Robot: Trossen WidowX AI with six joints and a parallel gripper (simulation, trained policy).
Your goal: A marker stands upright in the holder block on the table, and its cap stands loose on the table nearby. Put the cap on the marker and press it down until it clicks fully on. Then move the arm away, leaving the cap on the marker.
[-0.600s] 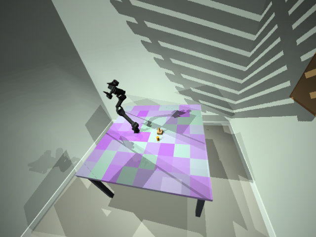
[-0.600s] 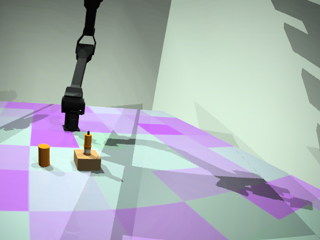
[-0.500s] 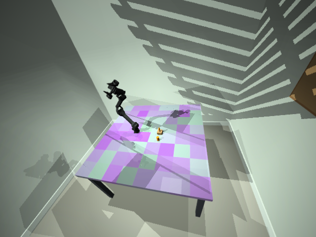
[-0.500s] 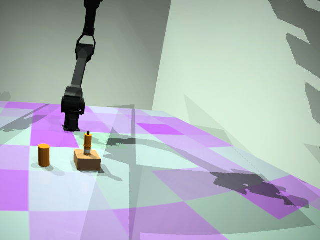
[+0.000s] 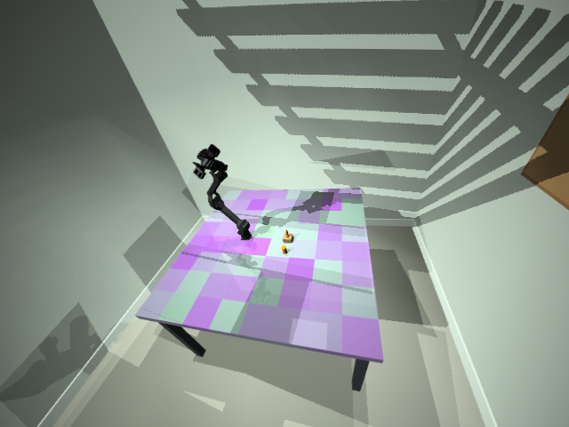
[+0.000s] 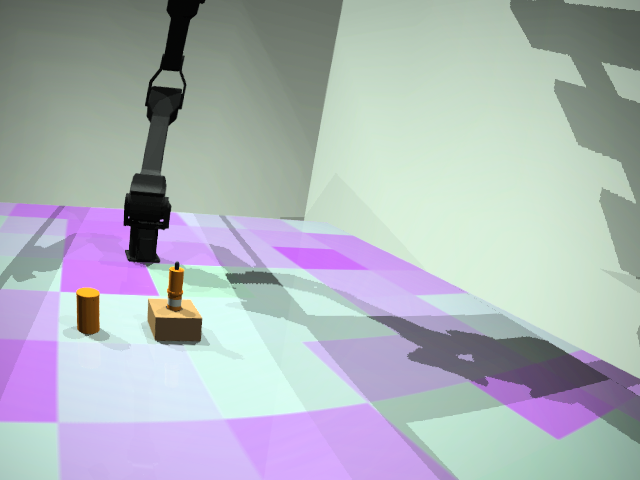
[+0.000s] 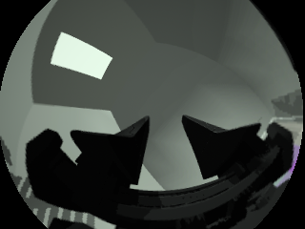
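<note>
top view: the black arm (image 5: 228, 214) (image 6: 158, 142) rises left of centre, gripper (image 5: 198, 170) (image 7: 166, 118) raised at upper left of the table (image 5: 215, 294) (image 6: 155, 449). exterior view: marker (image 5: 286, 232) (image 6: 176, 281) upright in holder block (image 5: 288, 238) (image 6: 177, 329), left of centre in the lower half, dark tip bare; cap (image 5: 284, 249) (image 6: 87, 311) upright on the table at lower left, apart from the block. wrist view: fingers partly open at lower centre, nothing between them.

Patchwork table (image 5: 328, 324) (image 6: 139, 449) carries holder block (image 5: 288, 238) (image 6: 177, 328), seemingly loose cap (image 5: 284, 249) (image 6: 87, 312), arm base (image 5: 246, 236) (image 6: 153, 258)
</note>
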